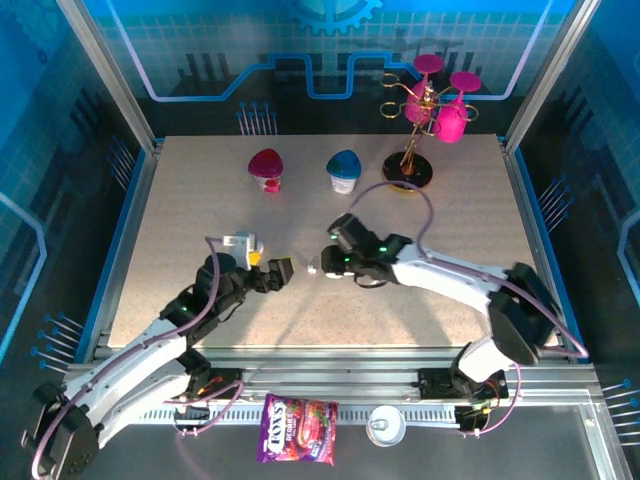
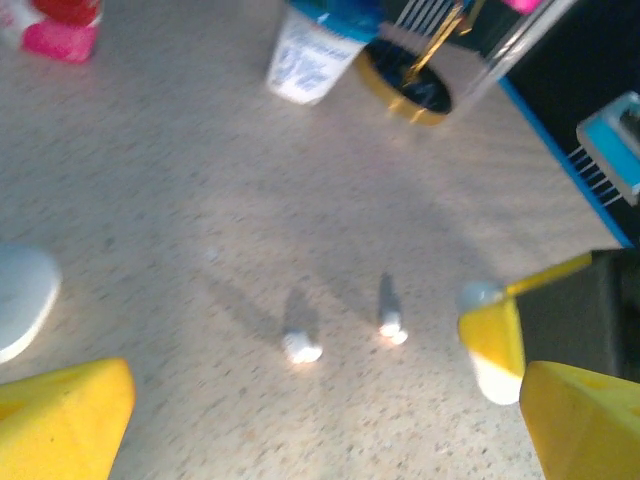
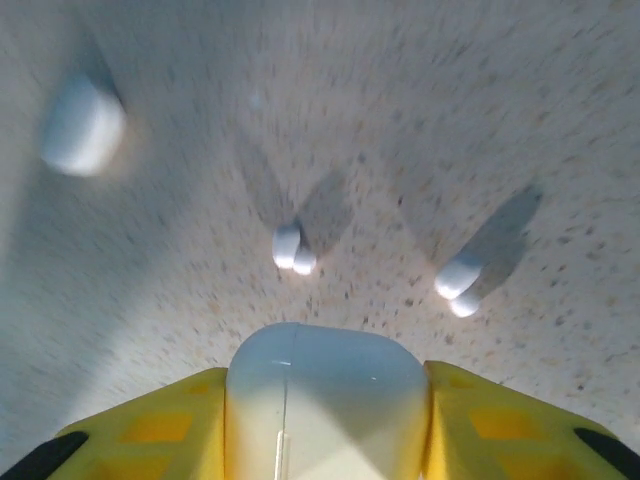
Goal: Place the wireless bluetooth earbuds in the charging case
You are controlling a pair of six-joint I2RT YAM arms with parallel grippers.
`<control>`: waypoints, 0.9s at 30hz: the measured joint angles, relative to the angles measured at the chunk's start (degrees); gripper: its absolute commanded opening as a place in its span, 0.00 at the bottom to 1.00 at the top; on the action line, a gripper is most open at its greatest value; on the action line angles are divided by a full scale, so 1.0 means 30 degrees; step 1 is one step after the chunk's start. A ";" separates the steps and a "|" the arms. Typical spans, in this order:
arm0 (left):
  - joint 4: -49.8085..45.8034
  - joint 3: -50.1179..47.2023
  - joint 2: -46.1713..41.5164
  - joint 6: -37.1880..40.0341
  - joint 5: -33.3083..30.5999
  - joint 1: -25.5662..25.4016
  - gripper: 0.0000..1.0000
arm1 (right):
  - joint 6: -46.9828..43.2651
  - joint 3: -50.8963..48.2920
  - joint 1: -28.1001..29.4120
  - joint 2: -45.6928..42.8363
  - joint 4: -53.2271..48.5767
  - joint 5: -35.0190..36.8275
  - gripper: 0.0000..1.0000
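Observation:
My right gripper point(image 3: 325, 395) is shut on a white pebble-like charging case point(image 3: 325, 380), with a yellow finger pressed against each side, well above the table. Two tiny white earbuds lie on the speckled tabletop just beyond it, one point(image 3: 292, 248) near the middle and another point(image 3: 458, 285) to the right. In the left wrist view the same two earbuds point(image 2: 302, 347) point(image 2: 391, 328) lie ahead of my left gripper point(image 2: 325, 405), which is open and holds nothing. From above, the left gripper point(image 1: 280, 272) and the right gripper point(image 1: 322, 266) face each other closely at the table's middle.
A second white case point(image 3: 82, 128) lies apart on the table, seen at the left edge point(image 2: 20, 298) of the left wrist view. At the back stand a pink cup point(image 1: 266, 168), a blue cup point(image 1: 344, 170) and a gold rack with pink glasses point(image 1: 425, 120). A snack packet point(image 1: 297, 428) lies below the near edge.

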 measured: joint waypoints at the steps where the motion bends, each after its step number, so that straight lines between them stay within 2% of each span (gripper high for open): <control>1: 0.1209 -0.0313 0.0313 0.0255 -0.0204 -0.0670 0.99 | 0.0561 -0.0831 -0.0546 -0.0925 0.0758 -0.0364 0.37; 6: 0.7074 -0.0619 0.3264 0.2484 -0.1180 -0.3934 0.99 | 0.3665 -0.4648 -0.2652 -0.4539 0.4379 -0.1880 0.36; 12: 1.3784 -0.0168 0.8633 0.4991 -0.1931 -0.6754 0.94 | 0.6543 -0.6550 -0.3322 -0.7679 0.7111 -0.2382 0.37; 15: 1.6976 0.0539 1.1329 0.5661 -0.2047 -0.7271 0.84 | 0.7621 -0.6892 -0.3410 -0.8823 0.8371 -0.2433 0.36; 19: 2.0436 0.1763 1.4098 0.6470 -0.1982 -0.7344 0.83 | 0.8830 -0.7271 -0.3439 -0.9639 0.9537 -0.2601 0.36; 24: 2.2178 0.3330 1.5169 0.7089 -0.1894 -0.7344 0.78 | 1.0149 -0.8029 -0.3526 -1.0025 1.0666 -0.2892 0.35; 27: 2.2637 0.3723 1.5365 0.7482 -0.1880 -0.7366 0.69 | 1.0943 -0.8546 -0.3534 -1.0178 1.1650 -0.2871 0.34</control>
